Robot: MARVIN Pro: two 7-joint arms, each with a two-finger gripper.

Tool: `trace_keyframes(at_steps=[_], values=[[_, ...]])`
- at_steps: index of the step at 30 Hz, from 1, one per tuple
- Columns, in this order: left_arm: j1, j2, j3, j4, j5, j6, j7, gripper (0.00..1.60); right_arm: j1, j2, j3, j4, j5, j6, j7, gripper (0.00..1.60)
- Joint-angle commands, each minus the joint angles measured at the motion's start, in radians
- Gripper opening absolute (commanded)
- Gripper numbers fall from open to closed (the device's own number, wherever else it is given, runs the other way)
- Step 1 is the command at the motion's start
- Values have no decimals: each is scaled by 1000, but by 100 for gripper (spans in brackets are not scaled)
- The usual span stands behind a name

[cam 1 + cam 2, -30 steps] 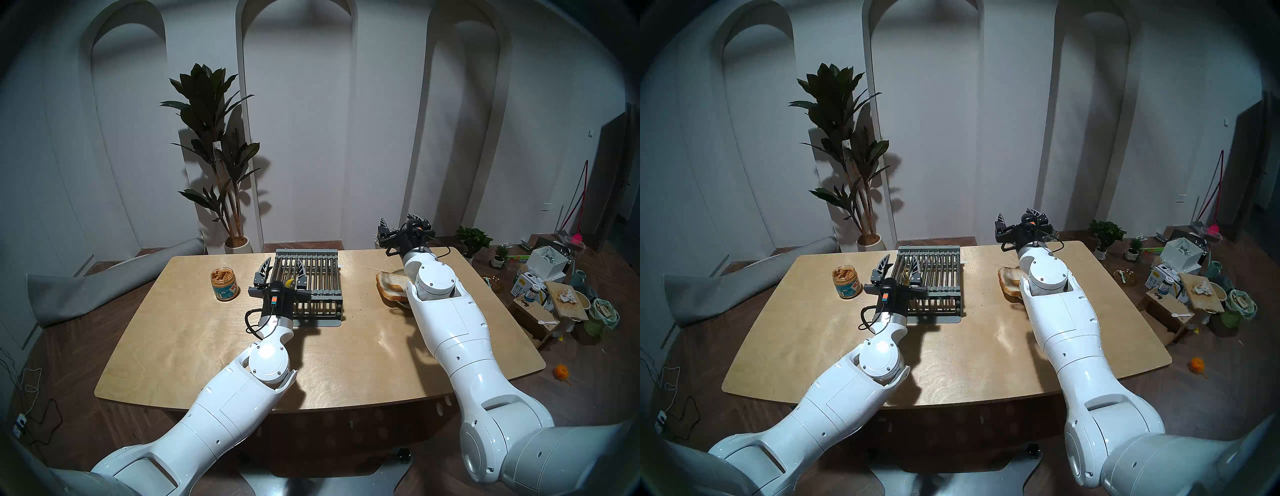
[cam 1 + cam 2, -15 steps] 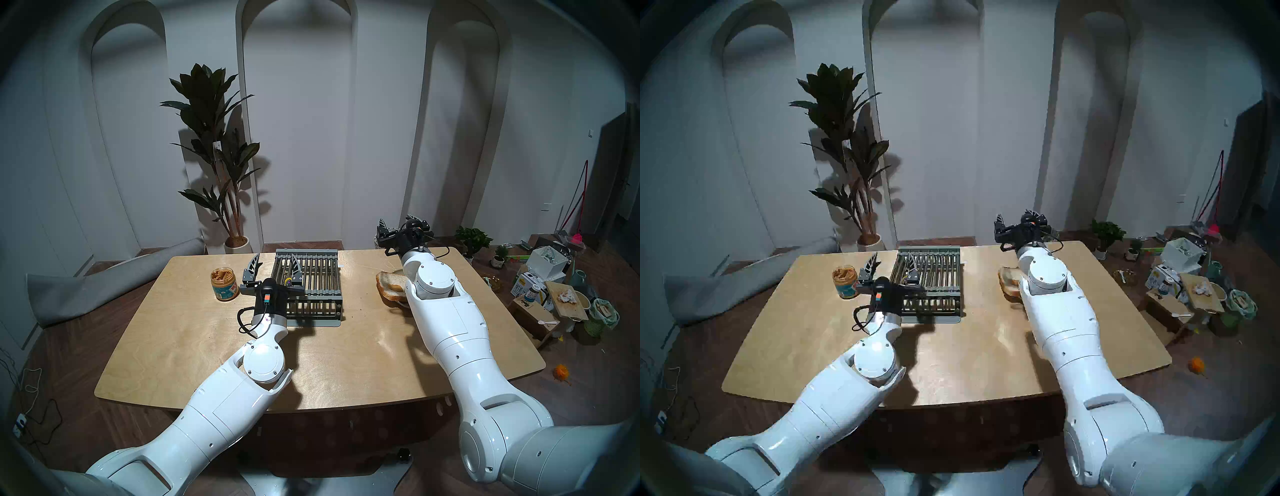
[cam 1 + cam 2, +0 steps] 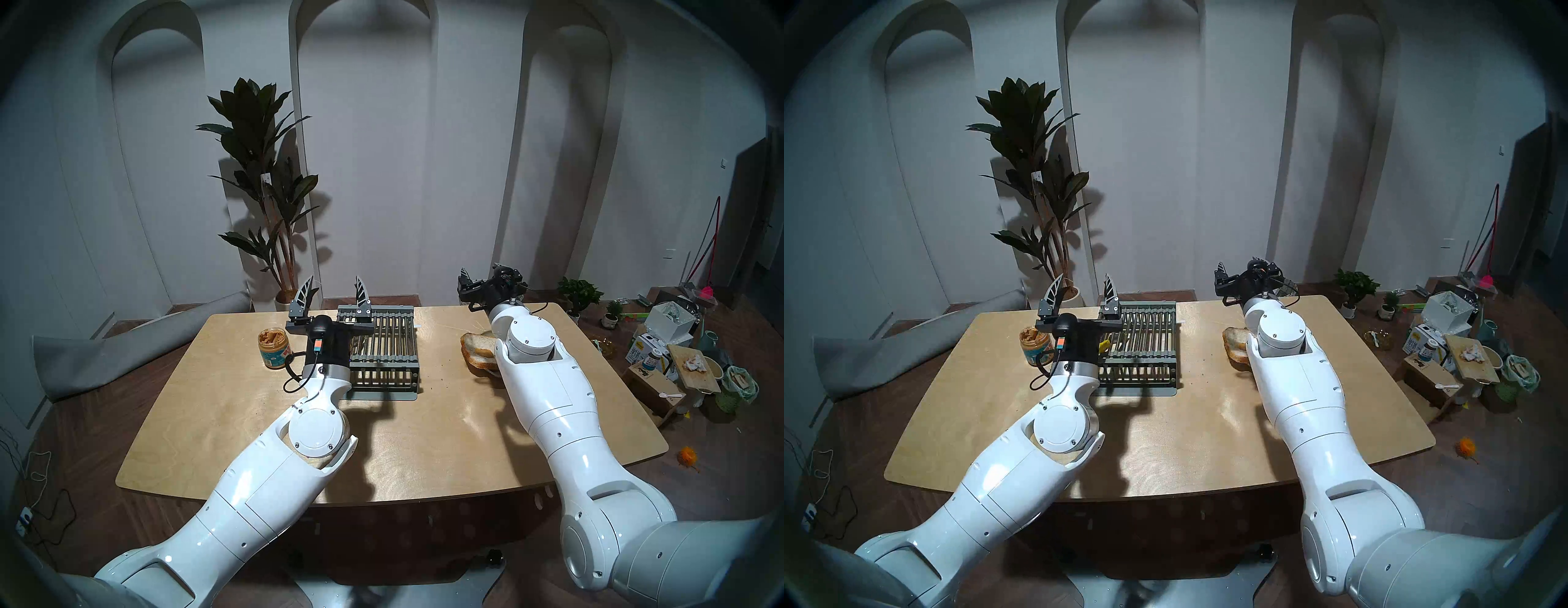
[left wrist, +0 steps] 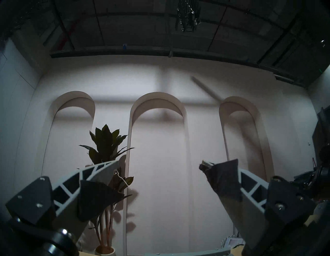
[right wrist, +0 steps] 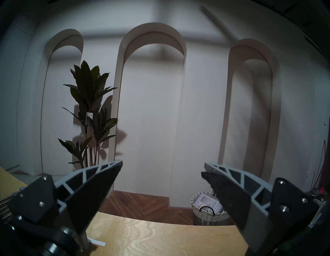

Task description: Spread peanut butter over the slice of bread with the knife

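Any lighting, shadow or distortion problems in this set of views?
Both head views: fisheye bends the table edge, dark rim; both arms throw hard shadows on the wood, and there is a glare patch near the right arm. Left wrist view: dim, aimed at wall and ceiling, the left tool open and backlit. Right wrist view: dim, right tool silhouetted.

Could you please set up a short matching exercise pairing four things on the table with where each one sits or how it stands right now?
Things:
1. peanut butter
2. slice of bread
3. knife
4. left gripper

States:
A. lying on the grey rack
B. open, empty, raised above the rack's far left corner
C. on the table's right side, partly behind the right arm
D. in an uncapped jar, left of the rack

Pairs: 1-D, 2-C, 3-A, 4-B
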Motion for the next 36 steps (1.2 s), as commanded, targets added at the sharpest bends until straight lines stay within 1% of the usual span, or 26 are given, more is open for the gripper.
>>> trace_keyframes(at_steps=[1, 2, 3, 4, 8, 9, 10, 12, 14, 15, 20, 21, 23, 27, 28, 29, 30, 31, 32, 33, 34, 35, 36], values=[[20, 120, -68, -125, -42, 73, -65, 160, 13, -17, -8, -39, 8, -2, 6, 160], [20, 124, -85, -122, -41, 83, -74, 160, 13, -20, -9, -40, 11, 0, 7, 160], [20, 124, -85, -122, -41, 83, -74, 160, 13, -20, -9, -40, 11, 0, 7, 160], [21, 142, -102, -117, -32, 108, -90, 160, 12, -25, -10, -41, 18, 5, 11, 160], [21, 188, -165, -120, -64, 149, -132, 160, 6, -35, -19, -44, 27, 10, 17, 160], [25, 209, -183, -124, -75, 167, -156, 160, 4, -37, -22, -47, 29, 13, 19, 160], [25, 208, -202, -111, -65, 179, -173, 160, 1, -40, -25, -46, 30, 13, 20, 160], [29, 242, -227, -108, -85, 197, -205, 160, -5, -46, -29, -48, 36, 16, 21, 160], [32, 259, -252, -102, -96, 211, -228, 160, -11, -54, -33, -49, 39, 18, 18, 160], [36, 276, -271, -106, -113, 224, -258, 160, -13, -57, -35, -53, 42, 21, 17, 160], [44, 338, -322, -106, -177, 250, -356, 160, -21, -78, -39, -71, 52, 33, -2, 160], [45, 354, -327, -109, -206, 251, -379, 160, -25, -85, -37, -72, 60, 41, -8, 160], [47, 372, -338, -109, -232, 265, -413, 160, -32, -91, -39, -77, 63, 47, -19, 160], [47, 417, -353, -109, -329, 292, -497, 160, -47, -102, -37, -97, 76, 70, -37, 160], [47, 417, -353, -109, -329, 292, -497, 160, -47, -102, -37, -97, 76, 70, -37, 160], [47, 429, -359, -107, -371, 303, -529, 160, -52, -104, -36, -106, 79, 79, -46, 160], [45, 425, -367, -102, -393, 302, -554, 160, -53, -103, -36, -110, 80, 80, -44, 160], [41, 431, -373, -95, -448, 316, -573, 160, -59, -99, -37, -126, 84, 86, -46, 160], [34, 417, -383, -86, -487, 327, -586, 160, -59, -94, -40, -130, 82, 87, -44, 160], [28, 423, -394, -75, -519, 344, -632, 160, -62, -90, -42, -141, 77, 89, -47, 160], [17, 425, -392, -65, -547, 365, -627, 160, -62, -83, -48, -150, 70, 90, -46, 160], [17, 425, -392, -65, -547, 365, -627, 160, -62, -83, -48, -150, 70, 90, -46, 160], [11, 421, -397, -57, -568, 369, -640, 160, -61, -81, -49, -153, 67, 89, -48, 160]])
